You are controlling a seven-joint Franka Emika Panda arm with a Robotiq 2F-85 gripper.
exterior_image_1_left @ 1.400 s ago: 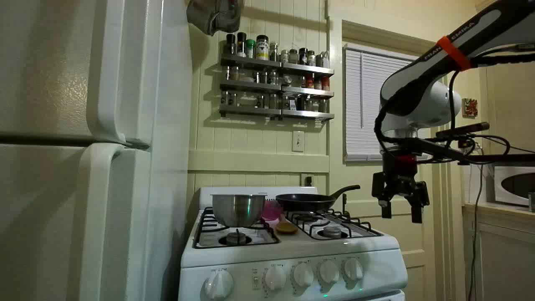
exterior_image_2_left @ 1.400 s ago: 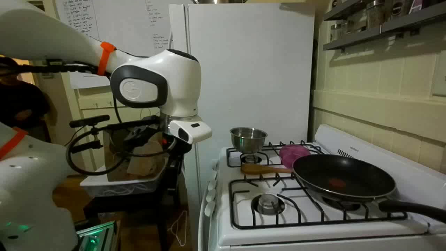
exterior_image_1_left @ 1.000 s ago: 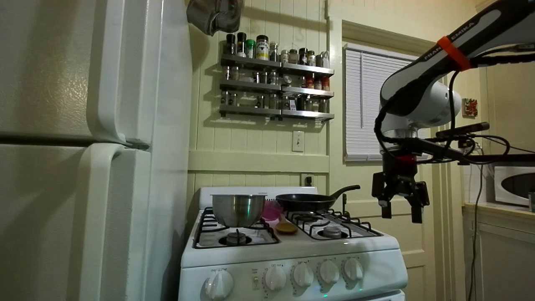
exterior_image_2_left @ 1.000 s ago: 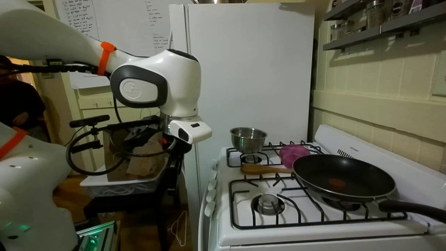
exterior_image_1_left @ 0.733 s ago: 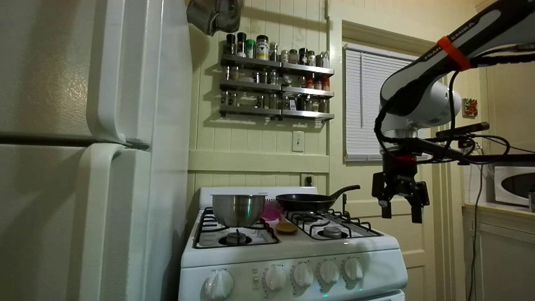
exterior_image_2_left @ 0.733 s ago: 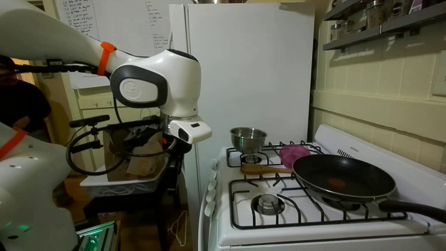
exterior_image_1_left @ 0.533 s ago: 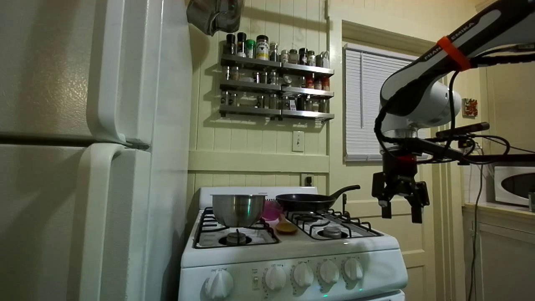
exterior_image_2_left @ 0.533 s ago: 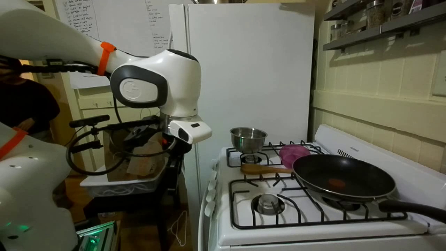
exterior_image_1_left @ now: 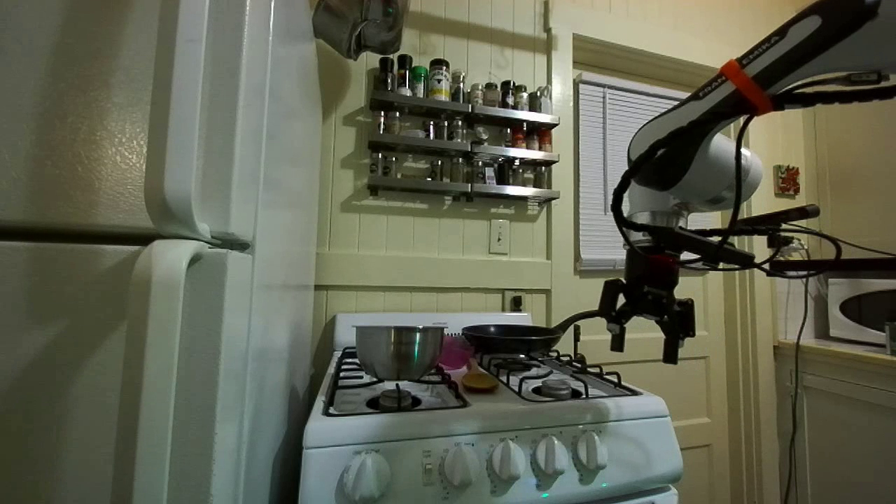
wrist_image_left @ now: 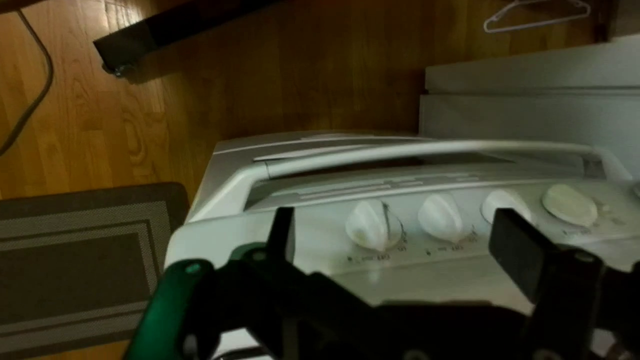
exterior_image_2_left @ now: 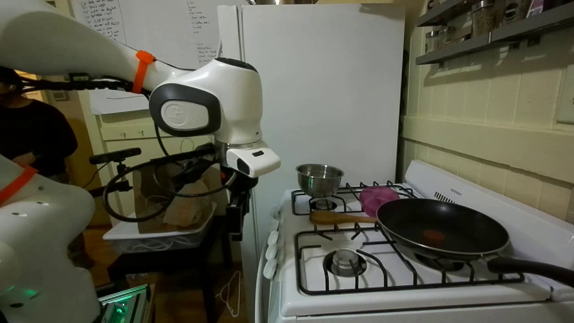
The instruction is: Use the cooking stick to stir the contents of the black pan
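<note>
The black pan (exterior_image_2_left: pixel 448 220) sits on the stove's back grate, its dark handle pointing away from the pink item. It also shows in an exterior view (exterior_image_1_left: pixel 511 340). An orange-red spot marks its inner bottom. The cooking stick, a wooden spoon (exterior_image_2_left: pixel 329 218), lies on the stovetop between the grates; its rounded end (exterior_image_1_left: pixel 479 381) faces the stove's front and its far end is hidden by the pan. My gripper (exterior_image_1_left: pixel 645 348) points down, open and empty, in front of and above the stove. In the wrist view the gripper (wrist_image_left: pixel 397 227) stands wide open over the knobs.
A steel pot (exterior_image_2_left: pixel 319 180) stands on the front grate beside the fridge (exterior_image_2_left: pixel 318 89). A pink item (exterior_image_2_left: pixel 378 200) lies by the pan. Stove knobs (wrist_image_left: pixel 374 225) and the oven handle (wrist_image_left: pixel 425 148) are at the front. Spice shelves (exterior_image_1_left: pixel 462 143) hang on the wall.
My arm and open gripper have moved a little toward the stove and slightly up. The pan, spoon and pot have not moved. A person in the background has shifted.
</note>
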